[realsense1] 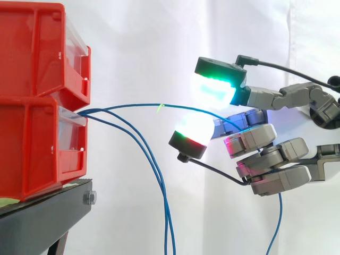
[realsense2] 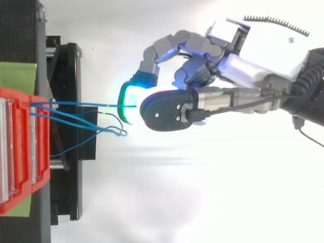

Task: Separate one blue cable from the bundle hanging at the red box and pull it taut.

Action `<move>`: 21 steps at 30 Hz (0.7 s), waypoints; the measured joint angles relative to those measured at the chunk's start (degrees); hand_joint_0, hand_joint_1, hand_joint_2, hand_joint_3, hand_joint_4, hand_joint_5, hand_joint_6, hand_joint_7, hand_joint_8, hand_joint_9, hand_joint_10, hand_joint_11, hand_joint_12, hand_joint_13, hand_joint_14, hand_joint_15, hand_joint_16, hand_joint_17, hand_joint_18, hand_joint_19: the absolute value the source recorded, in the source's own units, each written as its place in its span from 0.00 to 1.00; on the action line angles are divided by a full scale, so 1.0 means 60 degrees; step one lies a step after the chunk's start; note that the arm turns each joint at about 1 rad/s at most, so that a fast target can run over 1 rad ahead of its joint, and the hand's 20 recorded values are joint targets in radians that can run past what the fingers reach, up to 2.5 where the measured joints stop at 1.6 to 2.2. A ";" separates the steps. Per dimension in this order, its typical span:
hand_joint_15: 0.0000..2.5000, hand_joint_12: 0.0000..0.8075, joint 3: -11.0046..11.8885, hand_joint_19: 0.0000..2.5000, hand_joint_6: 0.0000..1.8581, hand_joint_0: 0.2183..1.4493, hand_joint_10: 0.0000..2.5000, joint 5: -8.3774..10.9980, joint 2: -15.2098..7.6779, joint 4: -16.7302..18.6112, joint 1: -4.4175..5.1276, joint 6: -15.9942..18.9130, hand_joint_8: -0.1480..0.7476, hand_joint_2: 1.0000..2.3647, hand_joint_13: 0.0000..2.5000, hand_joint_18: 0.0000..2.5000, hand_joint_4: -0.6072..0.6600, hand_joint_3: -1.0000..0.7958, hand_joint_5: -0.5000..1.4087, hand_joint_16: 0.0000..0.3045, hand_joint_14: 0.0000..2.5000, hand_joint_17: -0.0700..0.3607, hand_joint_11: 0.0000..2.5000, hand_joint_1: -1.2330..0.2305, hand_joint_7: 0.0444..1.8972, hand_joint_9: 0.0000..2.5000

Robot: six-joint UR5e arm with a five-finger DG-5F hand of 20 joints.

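Strands of thin blue wire leave the gap between the two stacked red bins, which sit on the black stand with their clear drawer fronts at its right-hand edge in the side view. One blue cable is drawn away from the rest. Its long axis lies close to level, pointing from the bin fronts out past the stand's edge toward the hand. From the side it rises in a shallow arch and then slopes down into the fingers. From above it reads as a nearly straight line.

It passes between two glowing fingertips, the upper green and cyan, the lower white, which stand a little apart in the side view. It then goes in behind the hand's lower fingers, which are curled round it. Its free tail drops straight down below them.

The other blue cables sag from the same gap and hang steeply downward beyond the stand's edge, well clear of the hand. In the top view they loop loosely beside the stand, just below the separated strand.
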 measured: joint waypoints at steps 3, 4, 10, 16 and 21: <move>0.42 0.36 -0.0002 0.84 0.52 0.34 0.31 -0.0003 0.0000 0.0000 -0.0023 -0.0005 0.43 0.01 0.41 0.55 0.53 0.40 0.15 0.12 1.00 0.35 0.56 0.42 0.49 0.41; 0.43 0.37 0.0000 0.83 0.52 0.34 0.31 -0.0004 0.0000 0.0000 -0.0028 -0.0005 0.43 0.02 0.41 0.55 0.53 0.42 0.15 0.12 1.00 0.35 0.56 0.40 0.49 0.41; 0.42 0.37 -0.0001 0.83 0.52 0.36 0.31 -0.0002 -0.0005 0.0023 -0.0038 -0.0017 0.43 0.02 0.40 0.54 0.49 0.45 0.15 0.12 1.00 0.36 0.56 0.37 0.52 0.40; 0.42 0.36 -0.0001 0.83 0.53 0.37 0.32 0.0051 -0.0011 0.0041 -0.0037 -0.0022 0.42 0.02 0.41 0.54 0.46 0.47 0.15 0.12 1.00 0.35 0.56 0.37 0.52 0.41; 0.42 0.36 -0.0002 0.82 0.53 0.37 0.37 0.0072 -0.0019 0.0105 0.0007 -0.0014 0.42 0.02 0.41 0.55 0.46 0.46 0.15 0.12 1.00 0.35 0.55 0.38 0.52 0.41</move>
